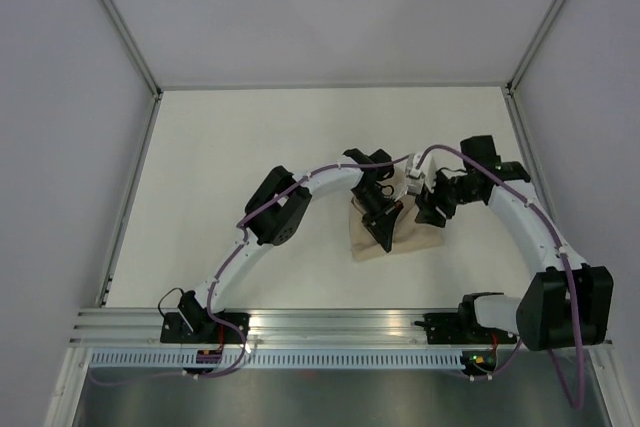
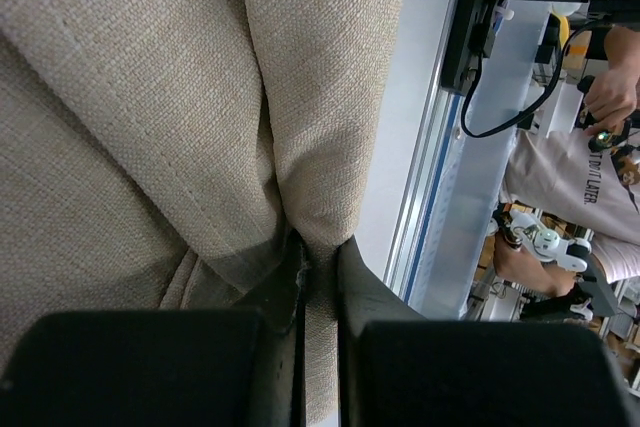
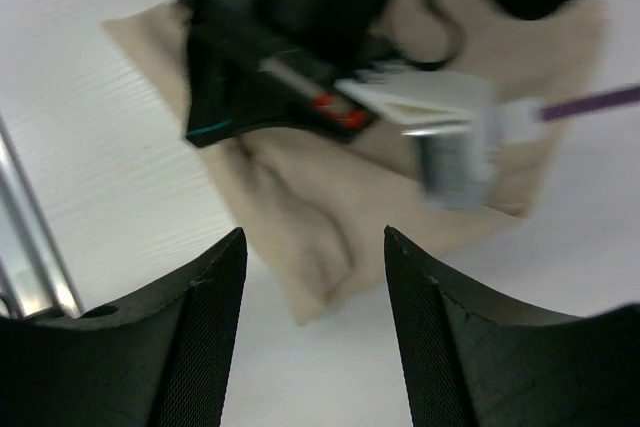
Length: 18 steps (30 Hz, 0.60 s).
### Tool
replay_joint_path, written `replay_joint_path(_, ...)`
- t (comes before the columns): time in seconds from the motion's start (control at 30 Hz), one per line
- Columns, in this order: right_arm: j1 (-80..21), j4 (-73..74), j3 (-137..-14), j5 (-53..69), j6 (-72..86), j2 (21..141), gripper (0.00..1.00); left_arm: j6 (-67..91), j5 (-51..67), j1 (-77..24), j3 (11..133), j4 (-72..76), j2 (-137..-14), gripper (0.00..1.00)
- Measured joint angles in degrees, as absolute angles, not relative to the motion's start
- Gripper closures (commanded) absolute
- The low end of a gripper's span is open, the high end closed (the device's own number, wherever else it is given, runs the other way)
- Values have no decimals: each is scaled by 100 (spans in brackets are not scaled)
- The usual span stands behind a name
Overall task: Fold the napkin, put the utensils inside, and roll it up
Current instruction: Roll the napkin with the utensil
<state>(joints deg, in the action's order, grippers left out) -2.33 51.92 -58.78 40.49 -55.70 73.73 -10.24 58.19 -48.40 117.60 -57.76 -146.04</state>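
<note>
the napkin (image 1: 410,239) looks soft and limp; left gripper (image 2: 320,277) pinches a fold, right gripper (image 3: 315,267) hangs open; a corner seems the best hold.

Overhead view and wrist close-ups share the napkin (image 1: 400,240).

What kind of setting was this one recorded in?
Probably a robotics lab work cell: a white table boxed in by plain white panels, an aluminium mounting rail along its near edge, and, past that edge in the left wrist view, a person handling more equipment.
</note>
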Motion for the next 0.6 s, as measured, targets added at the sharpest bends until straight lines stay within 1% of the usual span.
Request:
replay_joint_path(0.1,-904,5137,-4965,3841,-5784,6890,33,-1002,5852,-4805,11786,-5791,-14634,98)
replay_joint_path(0.2,-1406,4877,-4390,3516,-5848,6554,32,-982,5887,-4792,11861,-5859,-14691,98)
replay_joint_path(0.37,-2062,4206,-4073,3096,-5848,6692,32,-956,5922,-4781,12014,-6001,-14789,98)
replay_joint_path(0.6,-2692,3323,-3710,2659,-5695,7070,32,-921,5913,-4770,12171,-6125,-14873,98)
